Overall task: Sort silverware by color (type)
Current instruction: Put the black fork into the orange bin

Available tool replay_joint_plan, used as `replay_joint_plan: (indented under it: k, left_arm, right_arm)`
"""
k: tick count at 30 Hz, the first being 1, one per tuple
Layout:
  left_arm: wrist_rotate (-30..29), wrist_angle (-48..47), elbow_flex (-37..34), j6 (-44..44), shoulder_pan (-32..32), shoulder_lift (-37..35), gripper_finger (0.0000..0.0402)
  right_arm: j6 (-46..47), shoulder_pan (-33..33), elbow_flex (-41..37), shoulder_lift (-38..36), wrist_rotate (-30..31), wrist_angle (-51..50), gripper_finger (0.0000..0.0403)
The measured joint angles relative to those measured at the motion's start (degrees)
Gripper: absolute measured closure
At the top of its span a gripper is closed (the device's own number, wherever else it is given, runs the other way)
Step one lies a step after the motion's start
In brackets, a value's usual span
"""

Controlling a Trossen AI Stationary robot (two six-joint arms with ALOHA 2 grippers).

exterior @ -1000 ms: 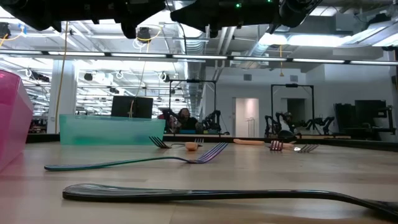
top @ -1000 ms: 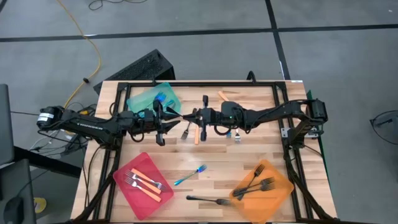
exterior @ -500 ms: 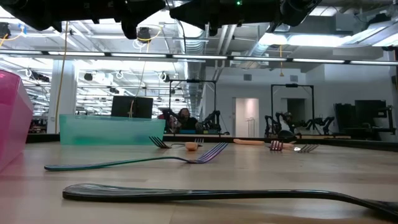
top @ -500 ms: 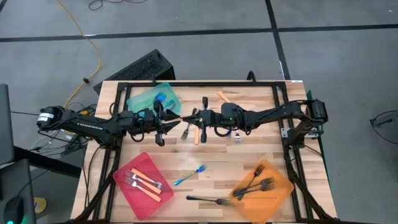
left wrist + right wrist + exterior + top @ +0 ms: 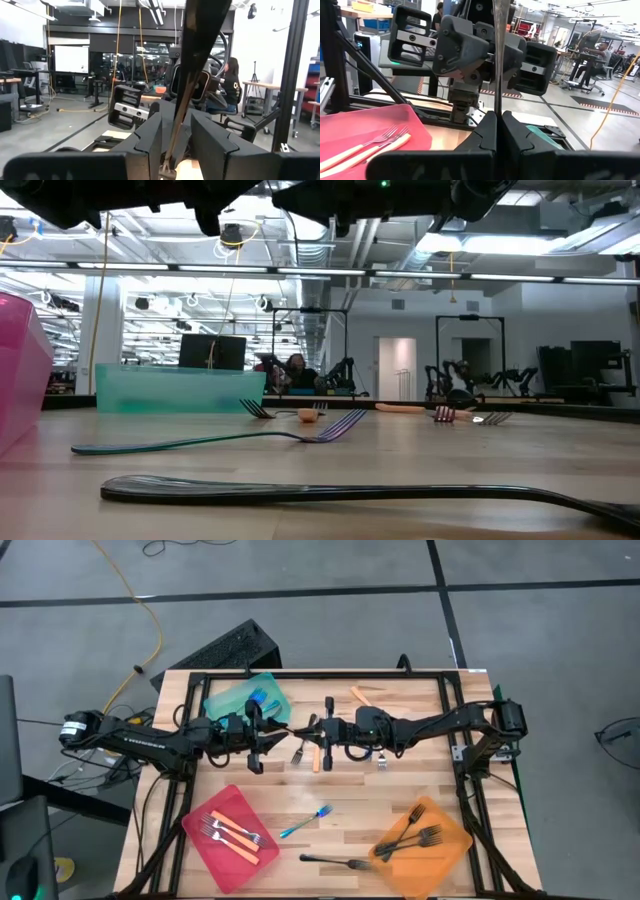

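Above the wooden table (image 5: 400, 790), my right gripper (image 5: 327, 727) pinches a slim black fork (image 5: 498, 55) while my half-spread left gripper (image 5: 262, 735) straddles it for handover.

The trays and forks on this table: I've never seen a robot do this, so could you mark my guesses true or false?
1. The red tray holds orange-handled forks. True.
2. The orange tray holds blue forks. False: the forks in it are black forks.
3. A blue-handled fork lies on the bare table, between the red tray and the orange tray. True.
4. The right arm's fingers are spread wide and empty. False: they are shut on a slim dark utensil that stands upright between them.
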Motion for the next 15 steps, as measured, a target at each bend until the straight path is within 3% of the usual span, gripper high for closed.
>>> replay_joint_plan:
  k: [15]
  left_arm:
    - [0.2,3.9,1.6,2.1,0.0,6.4,0.0314]
  right_arm:
    - [0.0,0.0,0.0,0.0,-0.1,-1.5,0.0376]
